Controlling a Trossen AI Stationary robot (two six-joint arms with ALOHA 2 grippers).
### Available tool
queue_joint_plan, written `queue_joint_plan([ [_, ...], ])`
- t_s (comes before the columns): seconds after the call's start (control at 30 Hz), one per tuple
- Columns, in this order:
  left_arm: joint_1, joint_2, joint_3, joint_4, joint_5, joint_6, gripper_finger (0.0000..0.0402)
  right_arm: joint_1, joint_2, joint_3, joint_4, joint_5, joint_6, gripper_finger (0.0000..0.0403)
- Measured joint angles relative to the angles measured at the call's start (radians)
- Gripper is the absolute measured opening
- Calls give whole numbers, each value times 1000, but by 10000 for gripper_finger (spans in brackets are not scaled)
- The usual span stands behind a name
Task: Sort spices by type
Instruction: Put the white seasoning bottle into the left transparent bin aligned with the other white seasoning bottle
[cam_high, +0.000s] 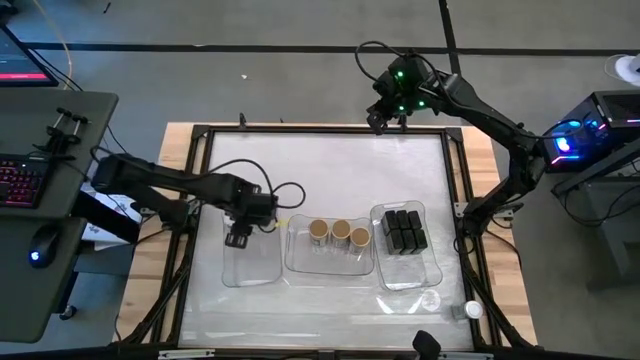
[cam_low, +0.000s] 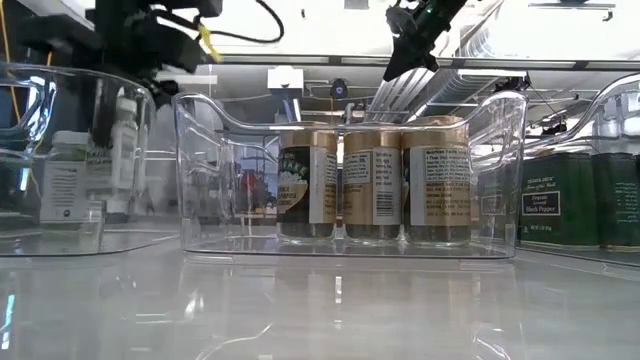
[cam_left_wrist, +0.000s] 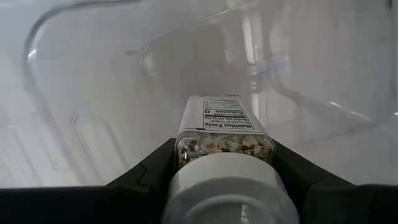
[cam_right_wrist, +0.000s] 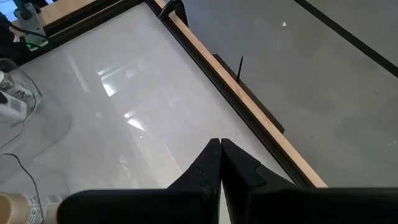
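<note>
The high view looks straight down on the whole counter (cam_high: 330, 160). The low view sits at counter height, facing the middle tray (cam_low: 345, 170) close up; both show its tan-topped jars (cam_high: 338, 234). Each wrist view looks forward past its own claw.

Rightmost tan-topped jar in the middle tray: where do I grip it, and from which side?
Come straight down onto the rightmost tan-topped jar and pinch its cap front-to-back. It stands upright, its neighbour crowds one side, and the middle tray walls likely block a level approach.
</note>
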Motion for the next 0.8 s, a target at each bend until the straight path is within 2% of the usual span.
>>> queue_joint_plan([
  [0.13, 16, 15, -25, 73, -7, 50, 163, 0, 0, 0, 0, 0, 5, 0],
  [0.27, 46, 16, -53, 49, -52, 39, 163, 0, 0, 0, 0, 0, 5, 0],
  [0.47, 90, 15, -80, 50, -41, -105, 163, 0, 0, 0, -2, 0, 5, 0],
  [0.6, 116, 15, -100, 50, -42, -221, 179, 0, 0, 0, -2, 0, 5, 0],
  [0.7, 130, 15, -110, 46, -36, -265, 190, 0, 0, 0, -2, 0, 5, 0],
  [0.8, 140, 16, -107, 43, 22, -270, 194, 0, 0, 0, -2, 0, 5, 0],
])
